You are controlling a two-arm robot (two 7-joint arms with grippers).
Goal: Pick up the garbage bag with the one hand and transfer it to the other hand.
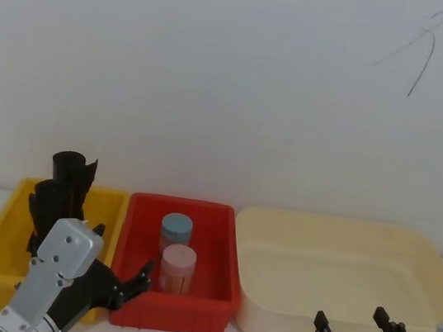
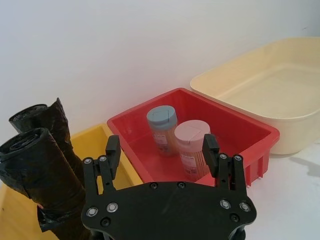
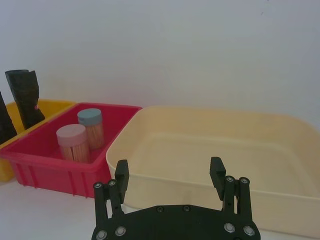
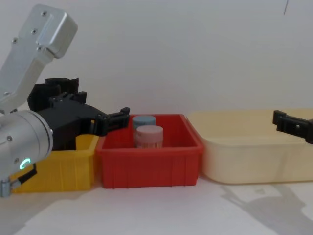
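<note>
Spread and empty, the left end effector [image 2: 160, 144] is poised near the bag [image 2: 40, 170], binned at lower left; pickup and handover to the spread right end effector [image 3: 169, 166] remain.

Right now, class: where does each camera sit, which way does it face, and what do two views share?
Left wrist: behind the open left gripper, facing the garbage bag and red bin.
Right wrist: behind the open right gripper, facing the cream tray.
Head: high, looking forward and down on all three bins; both grippers low in frame.
Chest: lower, looking across at the bins' sides; left arm large at left.
Shared: both wrist views see the blue-lidded jar in the red bin.
</note>
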